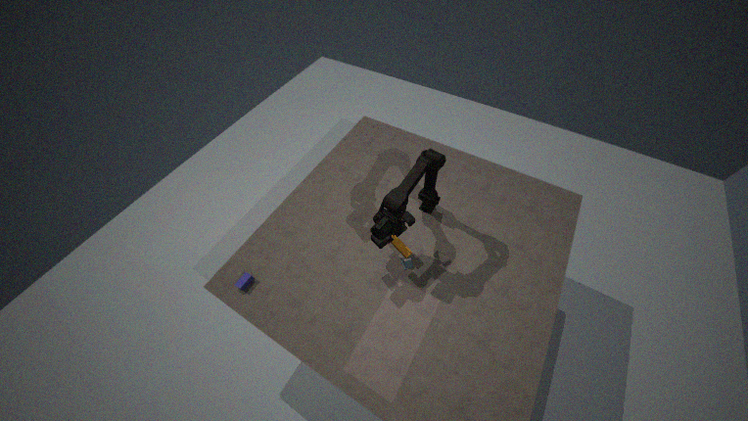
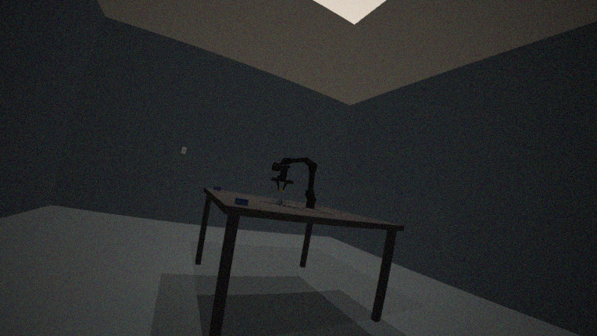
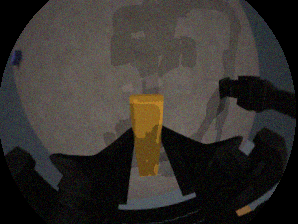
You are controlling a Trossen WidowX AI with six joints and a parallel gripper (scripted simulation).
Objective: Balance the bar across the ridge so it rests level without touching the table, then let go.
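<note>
The orange bar is held between the fingertips of my gripper. In the wrist view the bar runs lengthwise between the two dark fingers, its far end beyond the tips. My gripper is shut on it and holds it above the table. The ridge is a small grey-blue piece on the table, just beyond the bar's lower end in the top view. The top and exterior views are too small to tell the bar's exact tilt. I cannot make out the ridge in the wrist view.
A blue-purple block lies near the table's left corner. The exterior view shows a larger blue block near the front corner and a small blue one farther back. The arm's shadows cross the brown table around the ridge.
</note>
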